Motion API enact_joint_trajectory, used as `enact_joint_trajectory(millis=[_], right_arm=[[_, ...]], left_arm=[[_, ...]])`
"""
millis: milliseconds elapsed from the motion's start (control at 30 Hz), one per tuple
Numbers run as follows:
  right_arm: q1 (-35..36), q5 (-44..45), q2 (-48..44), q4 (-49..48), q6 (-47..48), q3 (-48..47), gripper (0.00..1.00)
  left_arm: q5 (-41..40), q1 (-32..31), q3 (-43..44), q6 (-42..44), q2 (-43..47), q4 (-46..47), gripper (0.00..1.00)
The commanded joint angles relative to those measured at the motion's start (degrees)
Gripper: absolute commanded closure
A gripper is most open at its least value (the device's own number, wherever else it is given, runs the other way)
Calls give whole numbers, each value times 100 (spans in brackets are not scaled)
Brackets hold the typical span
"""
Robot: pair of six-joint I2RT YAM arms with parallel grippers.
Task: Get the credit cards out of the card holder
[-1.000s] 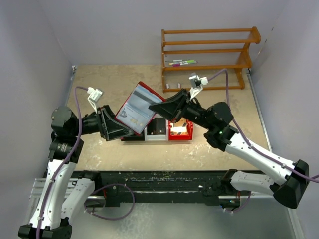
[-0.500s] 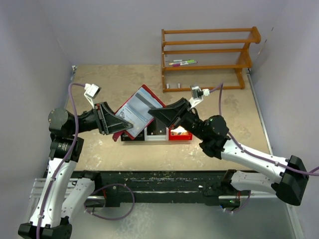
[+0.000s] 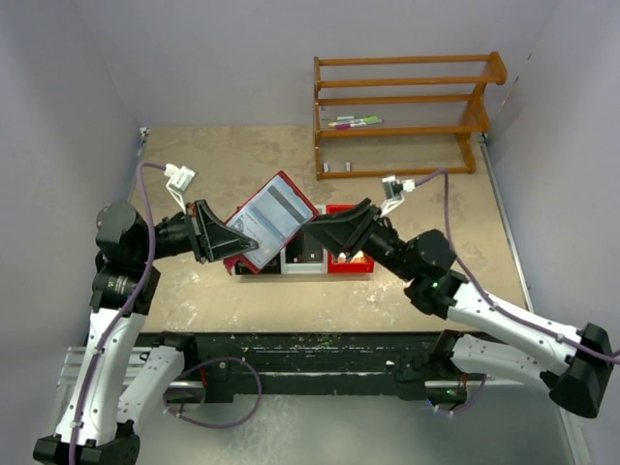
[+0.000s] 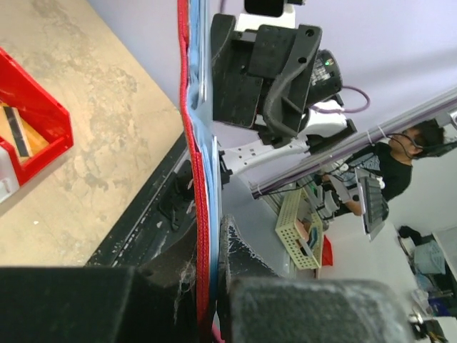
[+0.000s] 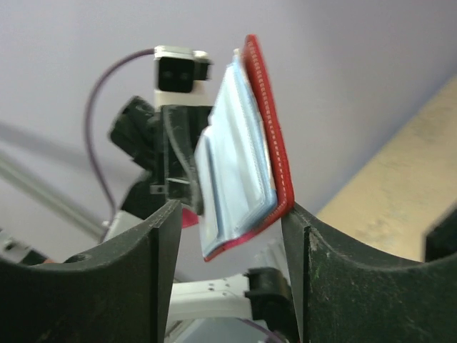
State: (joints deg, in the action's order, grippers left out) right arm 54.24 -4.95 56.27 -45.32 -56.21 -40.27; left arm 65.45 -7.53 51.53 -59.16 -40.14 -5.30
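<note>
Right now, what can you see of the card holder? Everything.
The card holder has a red, stitched-looking cover and blue-grey sleeves on its inner side, which faces up. It is tilted and held in the air above the table. The left gripper pinches its near left corner. The right gripper is open around the opposite edge; contact unclear.

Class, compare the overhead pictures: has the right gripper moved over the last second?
Yes. The right gripper has drawn back toward the near table edge, away from the wooden rack, and now overlaps the red bin.
</note>
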Motion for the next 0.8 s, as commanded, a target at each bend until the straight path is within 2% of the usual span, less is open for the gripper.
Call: enact_joint_trajectory(millis=[0, 100, 167, 233, 467, 533, 700, 767], right_arm=[[-643, -64, -403, 2535, 365, -901, 39], [-953, -233, -297, 3956, 848, -1631, 39], [-976, -141, -243, 4651, 1255, -2150, 41], [-977, -333, -195, 4816, 1450, -2430, 43], [-976, -2997, 792, 3879, 1541, -2940, 50], [-968, -3787, 1091, 3441, 1295, -2927, 53], [-936, -4435, 1526, 2731, 1004, -2831, 60], [-880, -4517, 1665, 2760, 1009, -2883, 62]], left_arm=[[-546, 15, 763, 1974, -280, -1730, 100], [-853, 15, 1162, 3172, -655, -3007, 100], [-931, 15, 1182, 3534, -782, -3313, 100], [-887, 15, 1065, 3665, -773, -3330, 100], [-166, 15, 825, 3799, -805, -3106, 100], [26, 15, 814, 3848, -853, -3109, 100], [223, 15, 794, 3798, -871, -3017, 100], [265, 15, 790, 3802, -893, -3002, 100]])
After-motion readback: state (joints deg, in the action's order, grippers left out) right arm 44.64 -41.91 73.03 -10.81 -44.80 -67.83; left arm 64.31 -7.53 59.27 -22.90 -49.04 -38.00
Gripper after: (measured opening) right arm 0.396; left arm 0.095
